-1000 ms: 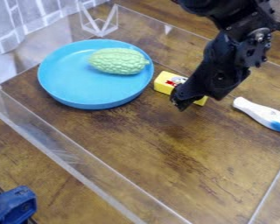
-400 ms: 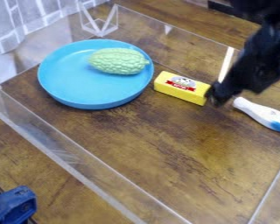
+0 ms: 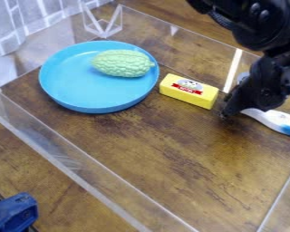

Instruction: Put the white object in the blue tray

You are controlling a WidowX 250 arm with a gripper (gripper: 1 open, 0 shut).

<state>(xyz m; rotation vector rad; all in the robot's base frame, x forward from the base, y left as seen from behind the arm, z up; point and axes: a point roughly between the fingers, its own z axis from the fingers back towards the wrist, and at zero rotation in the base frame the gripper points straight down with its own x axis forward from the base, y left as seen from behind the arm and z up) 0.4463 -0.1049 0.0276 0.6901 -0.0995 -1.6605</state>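
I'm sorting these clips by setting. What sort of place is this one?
Probably a lab test bench rather than a home: a wooden table fenced by clear plastic walls, with a robot arm working among props such as a blue tray and a yellow box.

The arm [image 3: 266, 54] now sits nearer the bench's right edge, off the yellow box [image 3: 188, 90], fingers [image 3: 231, 111] lowered onto the white object [image 3: 271, 119].

Bright-blue tray [image 3: 65, 86], bumpy green fruit [image 3: 123, 62], yellow box [image 3: 190, 90] with red-and-white label, white object [image 3: 275, 120].
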